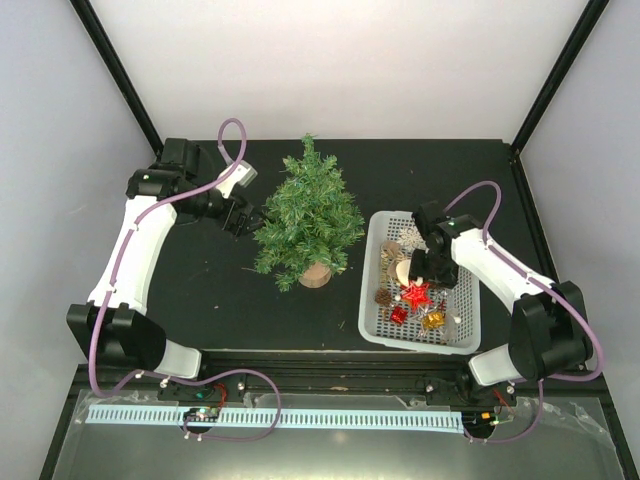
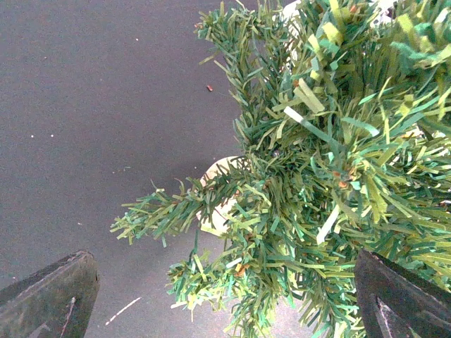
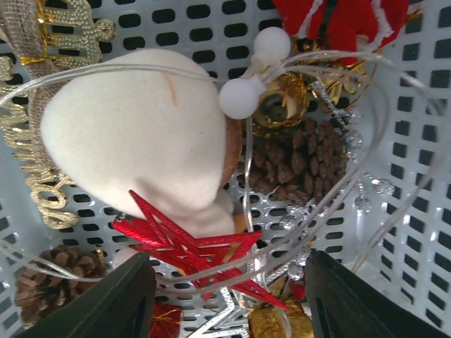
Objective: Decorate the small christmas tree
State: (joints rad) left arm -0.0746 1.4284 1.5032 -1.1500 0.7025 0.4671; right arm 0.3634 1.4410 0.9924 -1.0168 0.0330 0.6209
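Observation:
The small christmas tree stands upright on its tan base mid-table, with no ornaments on it. My left gripper is open at the tree's left side. In the left wrist view its fingers stand wide apart, with lower branches between them and the base behind. My right gripper is open over the white basket, just above a red star. In the right wrist view the star lies between the fingers, partly over a cream ornament.
The basket also holds pine cones, a red and white ornament, a gold gift box, gold lettering and clear wire with white beads. Black frame posts stand at the table's back corners.

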